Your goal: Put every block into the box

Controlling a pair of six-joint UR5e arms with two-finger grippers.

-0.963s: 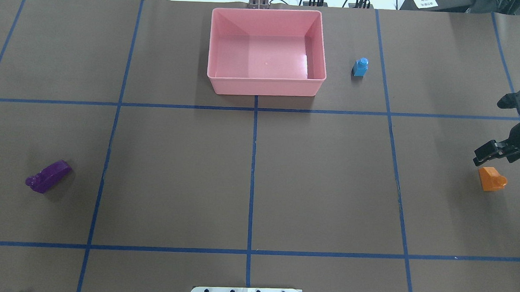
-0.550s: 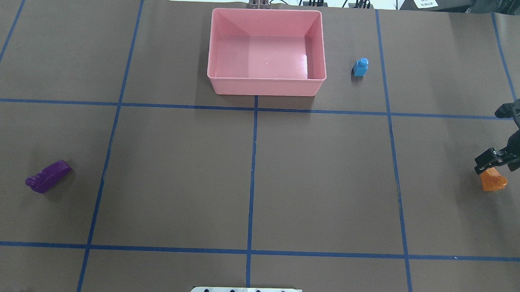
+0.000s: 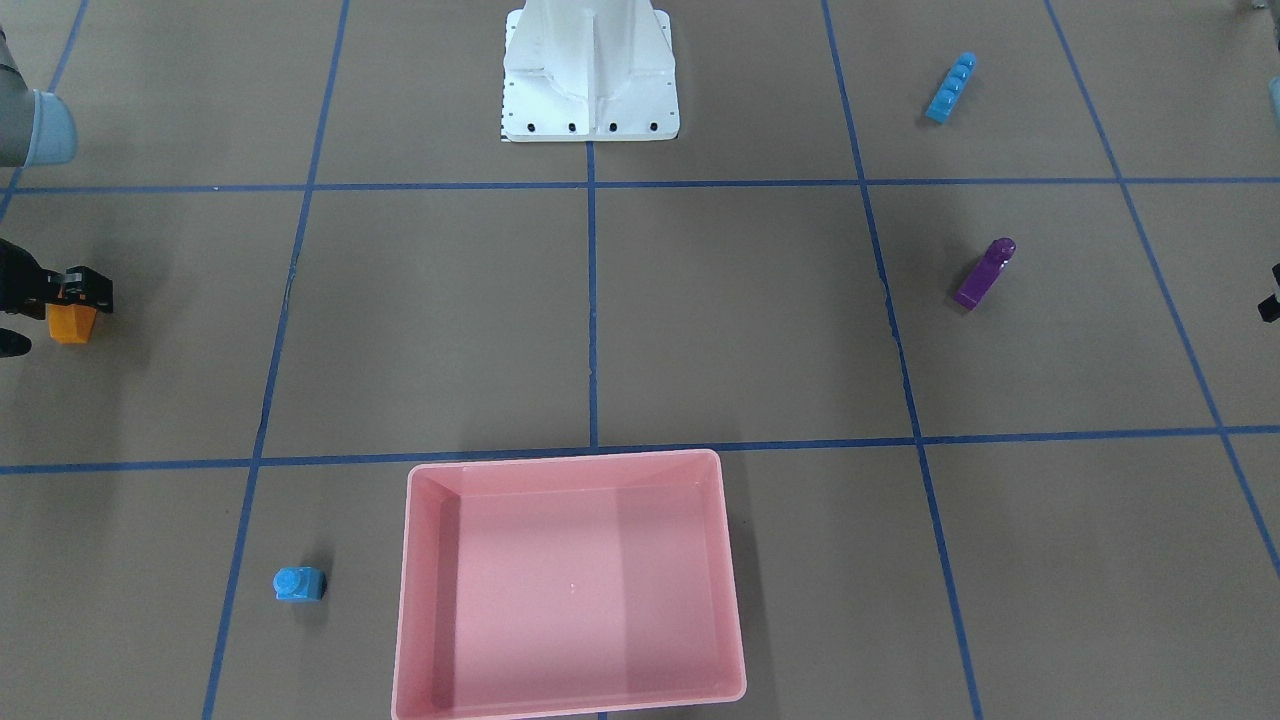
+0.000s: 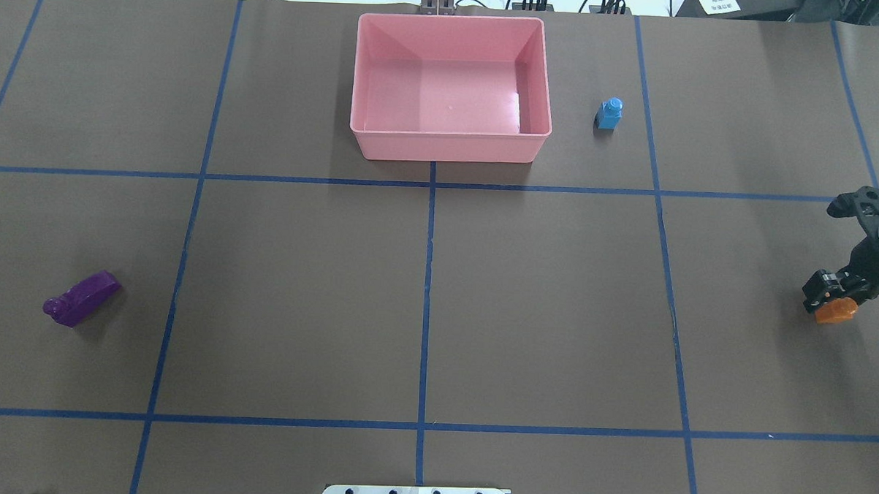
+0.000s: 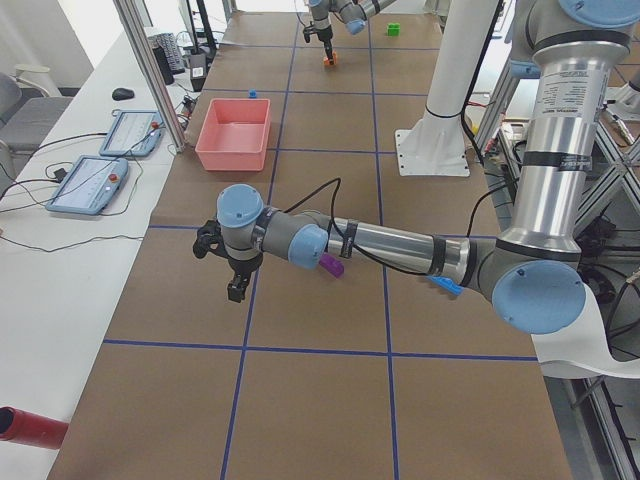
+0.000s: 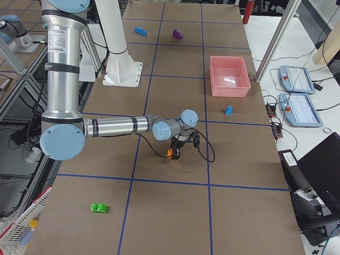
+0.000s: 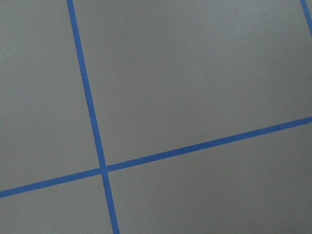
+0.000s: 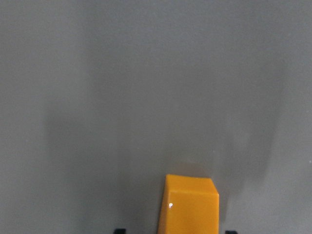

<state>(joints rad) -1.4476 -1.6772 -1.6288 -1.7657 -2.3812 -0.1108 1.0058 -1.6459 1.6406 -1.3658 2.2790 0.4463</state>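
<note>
The orange block (image 4: 836, 310) sits at the table's right edge, and my right gripper (image 4: 827, 296) is down over it. The right wrist view shows the orange block (image 8: 190, 204) between the two fingertips with gaps on both sides, so the gripper is open. The pink box (image 4: 449, 141) stands empty at the far middle. The small light-blue cube (image 4: 609, 113) is just right of it. The purple block (image 4: 81, 297) lies at the left. The long light-blue bar (image 3: 950, 88) and the green block (image 6: 99, 207) lie near the robot's side. My left gripper (image 5: 237, 285) hangs near the purple block; I cannot tell its state.
The white robot base (image 3: 590, 70) stands at the near middle edge. Blue tape lines divide the brown table cover into squares. Two tablets (image 6: 300, 79) lie on a side bench beyond the box.
My right gripper has moved toward the robot's side and down, from beside the orange block to over it. The blocks and the box have not moved.
</note>
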